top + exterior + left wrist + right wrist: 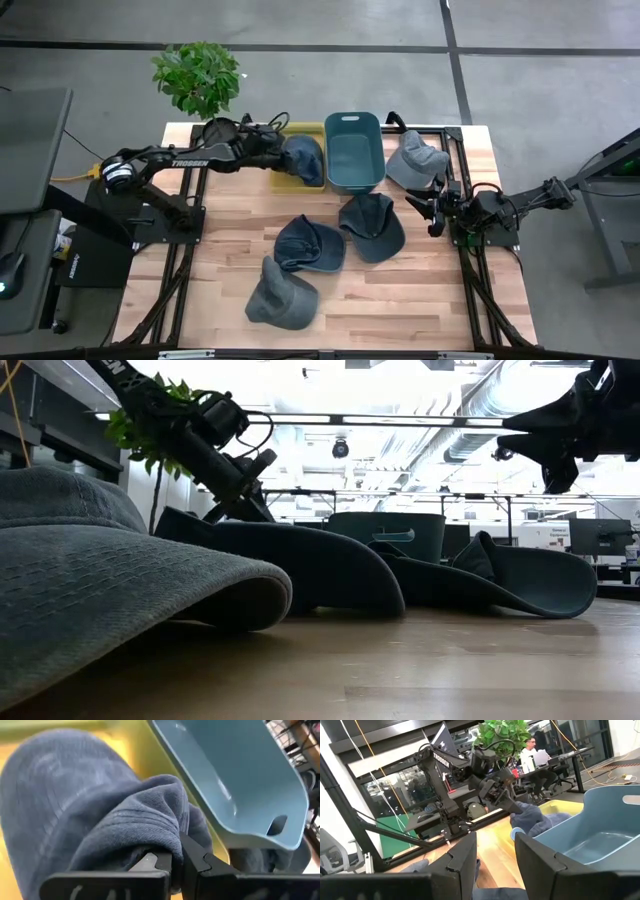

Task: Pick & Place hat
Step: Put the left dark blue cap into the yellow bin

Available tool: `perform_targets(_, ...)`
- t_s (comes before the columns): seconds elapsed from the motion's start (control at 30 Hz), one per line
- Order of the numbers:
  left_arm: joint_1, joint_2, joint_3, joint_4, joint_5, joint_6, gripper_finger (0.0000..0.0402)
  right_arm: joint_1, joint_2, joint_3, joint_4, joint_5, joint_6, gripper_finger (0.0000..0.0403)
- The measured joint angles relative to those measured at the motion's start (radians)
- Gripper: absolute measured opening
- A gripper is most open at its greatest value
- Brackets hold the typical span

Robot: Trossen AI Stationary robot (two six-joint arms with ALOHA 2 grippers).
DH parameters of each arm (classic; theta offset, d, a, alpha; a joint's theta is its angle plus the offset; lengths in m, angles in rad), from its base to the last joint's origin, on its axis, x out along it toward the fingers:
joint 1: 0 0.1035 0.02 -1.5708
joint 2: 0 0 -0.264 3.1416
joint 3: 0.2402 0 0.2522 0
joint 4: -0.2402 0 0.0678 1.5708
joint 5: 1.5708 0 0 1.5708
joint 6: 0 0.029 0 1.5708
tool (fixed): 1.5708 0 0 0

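Note:
My left gripper (283,152) reaches from the table's left over the yellow bin (314,129) and is shut on a dark blue hat (303,158) that sits in and above that bin. The hat fills about the left half of the left wrist view (75,805). My right gripper (432,208) hovers open at the table's right side, touching nothing; its fingers (462,857) point toward the bins. Three more dark hats lie crown up on the wood: one in the middle (372,226), one beside it (308,244), one nearer (280,295). A grey hat (415,160) lies right of the teal bin (353,150). My left gripper pinches a bunched fold of the blue hat's cloth (167,837) between its two fingers (200,860). The fingers come slanting down from the table's left. The rest of the hat droops ahead of the fingers over the yellow bin's floor (20,750); whether it rests there I cannot tell.
The teal bin (235,775) stands right beside the yellow one at the far edge. A potted plant (196,75) stands beyond the far left corner. In the low view a grey hat brim (110,580) lies close to the near edge. Bare wood (420,290) shows at the near right.

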Motion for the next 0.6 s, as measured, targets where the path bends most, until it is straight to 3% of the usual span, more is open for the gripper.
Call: perform_targets(0.6,-0.057,0.000,0.000,-0.130,-0.081,-0.027,0.0005,0.000,0.000,0.000,0.000,-0.001,0.000,0.0128)
